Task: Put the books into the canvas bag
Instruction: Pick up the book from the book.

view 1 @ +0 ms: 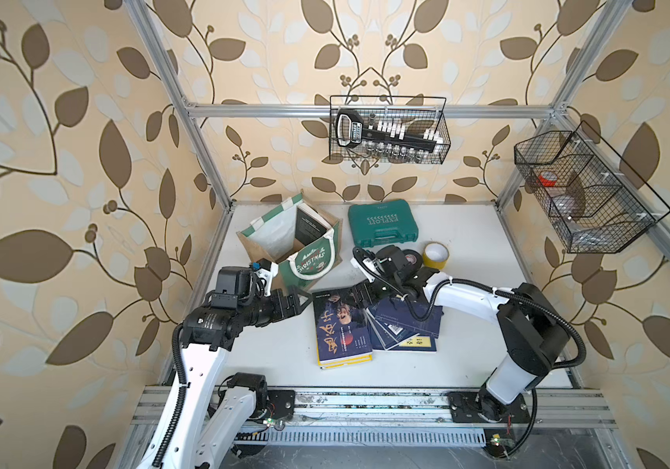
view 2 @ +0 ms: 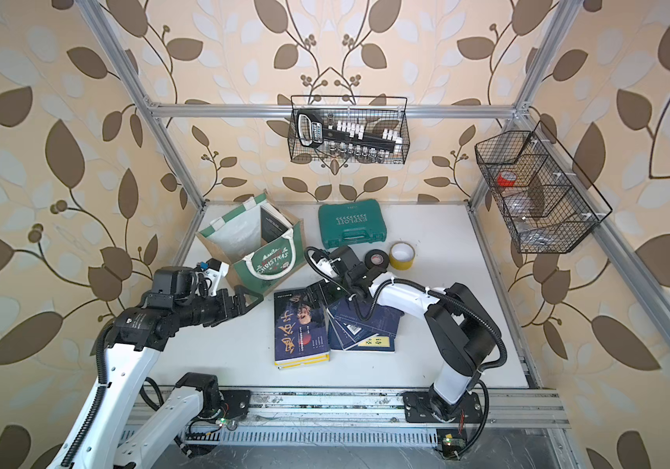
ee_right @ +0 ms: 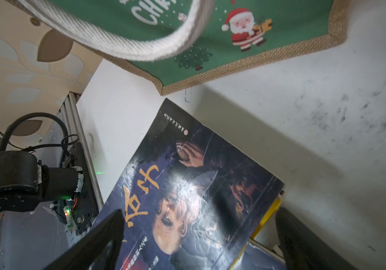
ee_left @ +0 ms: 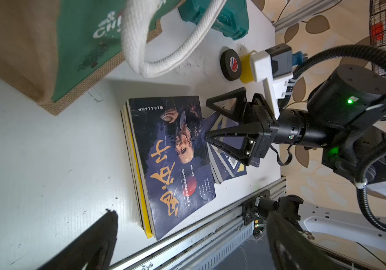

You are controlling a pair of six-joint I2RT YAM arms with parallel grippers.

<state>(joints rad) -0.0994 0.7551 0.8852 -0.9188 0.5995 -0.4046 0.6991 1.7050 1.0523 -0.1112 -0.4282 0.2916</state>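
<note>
The books lie in two piles on the white table: a navy book with an orange title [view 1: 341,325] tops a yellowish stack, and fanned navy books [view 1: 406,329] lie to its right. One dark book [view 1: 309,229] stands inside the canvas bag [view 1: 288,243], which sits open at the back left. My left gripper [view 1: 300,302] is open and empty between the bag's front corner and the stack. My right gripper [view 1: 359,298] hangs open over the top book's far right corner [ee_right: 187,175], its fingers [ee_right: 112,229] spread on either side of the cover, holding nothing.
A green tool case [view 1: 382,223] lies behind the books, with a black tape roll [view 1: 410,258] and a yellow tape roll [view 1: 435,255] beside it. Wire baskets [view 1: 388,130] [view 1: 585,191] hang on the frame. A metal rail [view 1: 365,406] runs along the table's front edge.
</note>
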